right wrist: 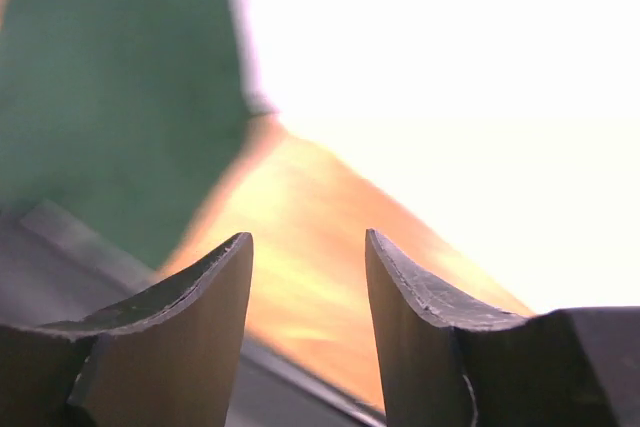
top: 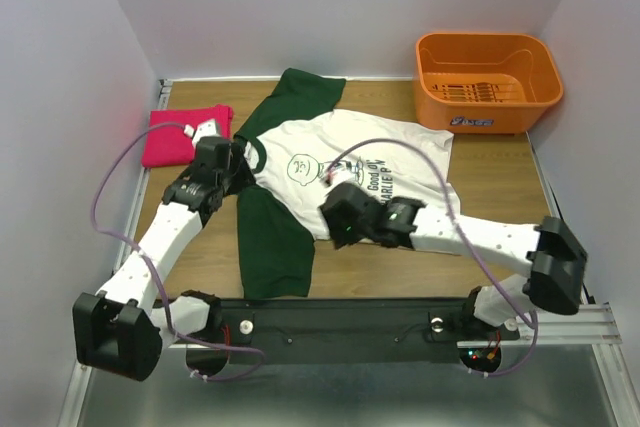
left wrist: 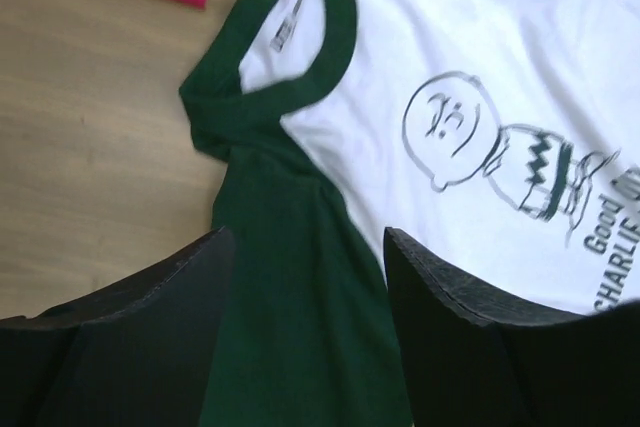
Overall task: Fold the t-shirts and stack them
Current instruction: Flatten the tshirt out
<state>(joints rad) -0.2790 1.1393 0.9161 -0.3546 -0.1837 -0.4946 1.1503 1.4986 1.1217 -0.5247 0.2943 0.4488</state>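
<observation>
The white t-shirt with dark green sleeves lies spread face up across the middle of the bench, its collar towards the left, its hem towards the right, and its cartoon face and black lettering showing. One green sleeve reaches towards the far edge and the other green sleeve runs down to the near edge. The pink-red t-shirt sits apart from it as a folded bundle at the far left of the bench, with bare wood between the two in the left wrist view. The left gripper hangs by the collar; in its own camera the left gripper has its jaws spread wide and empty, with the near sleeve's shoulder directly between them and the collar just beyond. The right gripper hovers over the shirt's lower side edge. From its wrist camera the right gripper also shows jaws parted and holding nothing, framing a wedge of bare bench between the green sleeve on its left and the overexposed white body on its right; whether they touch the cloth cannot be told. An orange basket stands at the far right corner, just beside the shirt's hem.
</observation>
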